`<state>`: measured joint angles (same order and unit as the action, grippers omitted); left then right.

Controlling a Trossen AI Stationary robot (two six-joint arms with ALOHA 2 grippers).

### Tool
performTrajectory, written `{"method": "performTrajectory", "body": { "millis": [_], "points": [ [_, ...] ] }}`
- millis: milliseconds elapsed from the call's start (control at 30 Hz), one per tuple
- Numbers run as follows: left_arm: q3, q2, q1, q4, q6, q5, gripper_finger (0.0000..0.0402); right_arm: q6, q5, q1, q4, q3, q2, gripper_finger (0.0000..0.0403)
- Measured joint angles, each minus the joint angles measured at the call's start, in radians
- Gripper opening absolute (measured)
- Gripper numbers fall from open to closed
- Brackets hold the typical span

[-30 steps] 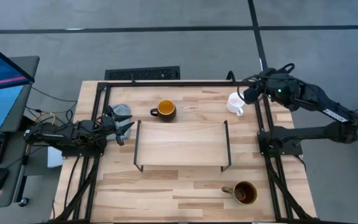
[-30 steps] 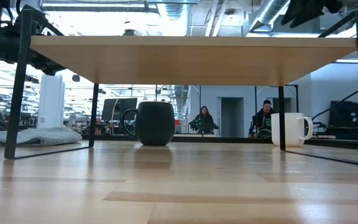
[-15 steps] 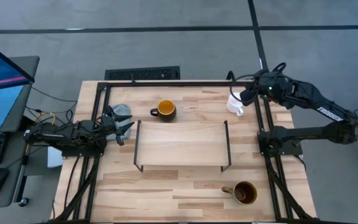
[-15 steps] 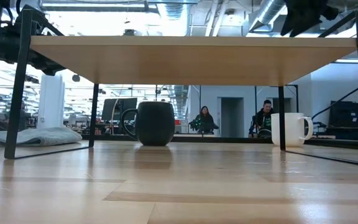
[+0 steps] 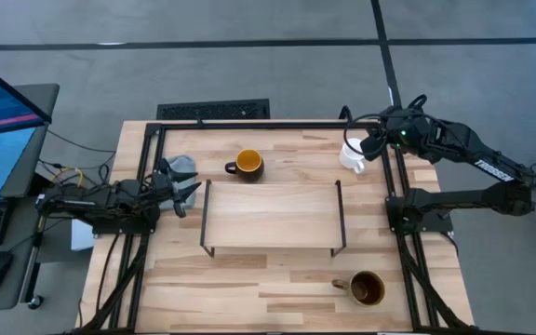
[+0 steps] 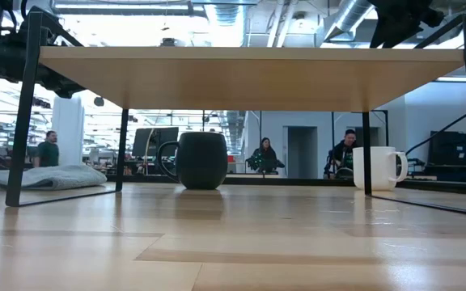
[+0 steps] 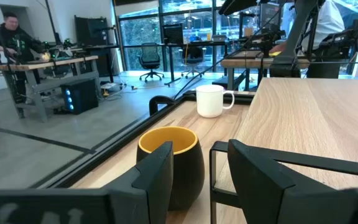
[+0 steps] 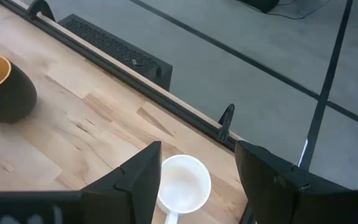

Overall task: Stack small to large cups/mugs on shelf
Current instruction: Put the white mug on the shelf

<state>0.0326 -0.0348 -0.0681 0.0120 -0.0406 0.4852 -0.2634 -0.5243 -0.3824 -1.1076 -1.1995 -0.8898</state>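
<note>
The small white mug [image 5: 352,154] stands at the table's far right, its handle toward the near edge. My right gripper [image 5: 372,144] hovers above it, open, slanting down; in its wrist view the fingers [image 8: 197,186] frame the mug [image 8: 184,182] without touching. The dark mug with the yellow inside [image 5: 247,165] stands behind the shelf [image 5: 273,216], a low light-wood board on black wire legs. The olive-brown mug [image 5: 366,288] stands near the front right. My left gripper [image 5: 182,189] waits open at the table's left edge, pointing level toward the dark mug [image 7: 169,165].
A grey cloth [image 5: 180,167] lies at the far left beside my left gripper. Black frame rails [image 5: 277,124] run along the table's far and side edges. Bare wood lies in front of the shelf. People show in the room behind the table.
My right gripper has tipped further downward above the white mug and stays open. The mugs and the shelf have kept their places.
</note>
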Motion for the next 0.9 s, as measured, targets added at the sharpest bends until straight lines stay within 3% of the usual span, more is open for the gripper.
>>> {"method": "performTrajectory", "body": {
  "millis": [467, 667, 900],
  "points": [
    [0.000, 0.000, 0.000, 0.000, 0.026, 0.000, 0.0146, -0.201, 0.000, 0.000, -0.052, 0.000, -0.019, 0.0228],
    [0.000, 0.000, 0.000, 0.000, 0.026, 0.000, 0.0146, -0.210, 0.001, 0.000, -0.091, 0.000, -0.089, 0.0228],
    [0.000, 0.000, 0.000, 0.000, 0.026, 0.000, 0.0146, -0.343, 0.000, -0.050, -0.173, 0.000, -0.201, 0.0228]
  ]
}}
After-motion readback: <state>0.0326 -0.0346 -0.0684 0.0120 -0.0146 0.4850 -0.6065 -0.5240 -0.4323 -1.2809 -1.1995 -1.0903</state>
